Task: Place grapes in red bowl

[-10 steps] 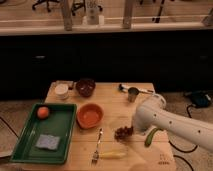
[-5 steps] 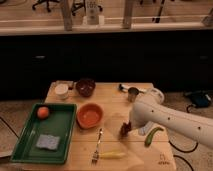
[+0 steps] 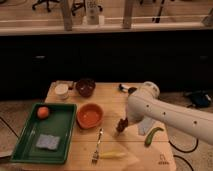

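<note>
Leftmost on the worktop (image 3: 107,100), green tray (image 3: 65,135) at the front-left edge; just beside it, red bowl (image 3: 90,116), dark red-brown bowl behind. Just right of its rim, grapes (image 3: 120,131), long axis near upright, clamped in the closed end effector (image 3: 121,125). Farther right, green chilli (image 3: 154,136); corner mark (image 3: 161,161), unreadable.

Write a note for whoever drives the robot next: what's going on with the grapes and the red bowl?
The end effector is shut, raised over the table just right of the red bowl, and it seems to grip the grapes.
The red bowl sits empty beside the green tray.
Done: grapes reached and apparently grasped.
Left: carry left over the red bowl, let go.
</note>
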### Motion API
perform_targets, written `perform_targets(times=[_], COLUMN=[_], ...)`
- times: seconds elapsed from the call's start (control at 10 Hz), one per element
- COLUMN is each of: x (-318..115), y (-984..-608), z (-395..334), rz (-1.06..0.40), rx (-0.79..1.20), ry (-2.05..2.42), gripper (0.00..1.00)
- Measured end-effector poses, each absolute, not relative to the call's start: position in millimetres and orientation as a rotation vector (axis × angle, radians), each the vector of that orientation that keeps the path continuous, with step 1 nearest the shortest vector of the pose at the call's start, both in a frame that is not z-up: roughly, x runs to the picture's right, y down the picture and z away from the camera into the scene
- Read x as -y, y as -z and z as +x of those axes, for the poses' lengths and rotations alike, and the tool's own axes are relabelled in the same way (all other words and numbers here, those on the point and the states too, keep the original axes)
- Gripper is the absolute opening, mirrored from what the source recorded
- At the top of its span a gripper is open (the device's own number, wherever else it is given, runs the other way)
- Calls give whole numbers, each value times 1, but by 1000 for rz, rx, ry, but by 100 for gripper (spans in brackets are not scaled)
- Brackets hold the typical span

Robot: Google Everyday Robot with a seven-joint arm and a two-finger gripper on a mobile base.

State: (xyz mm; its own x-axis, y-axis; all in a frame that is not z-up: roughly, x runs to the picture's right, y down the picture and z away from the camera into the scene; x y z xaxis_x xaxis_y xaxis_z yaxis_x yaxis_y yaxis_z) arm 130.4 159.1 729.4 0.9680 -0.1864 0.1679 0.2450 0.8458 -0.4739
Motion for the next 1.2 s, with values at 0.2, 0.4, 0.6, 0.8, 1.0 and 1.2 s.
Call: perform_targets(times=[0.2, 0.4, 0.6, 0.8, 1.0, 1.2], x=[-153, -144, -131, -120, -111, -101], y=[-730, -730, -727, -727, -722, -720], z=[122, 112, 106, 87, 79, 69], rz=[-513, -505, -501, -497, -496, -487], rx=[122, 126, 126, 134, 128, 132], ry=[244, 267, 289, 322, 350, 368], gripper=[0, 0, 0, 0, 0, 0])
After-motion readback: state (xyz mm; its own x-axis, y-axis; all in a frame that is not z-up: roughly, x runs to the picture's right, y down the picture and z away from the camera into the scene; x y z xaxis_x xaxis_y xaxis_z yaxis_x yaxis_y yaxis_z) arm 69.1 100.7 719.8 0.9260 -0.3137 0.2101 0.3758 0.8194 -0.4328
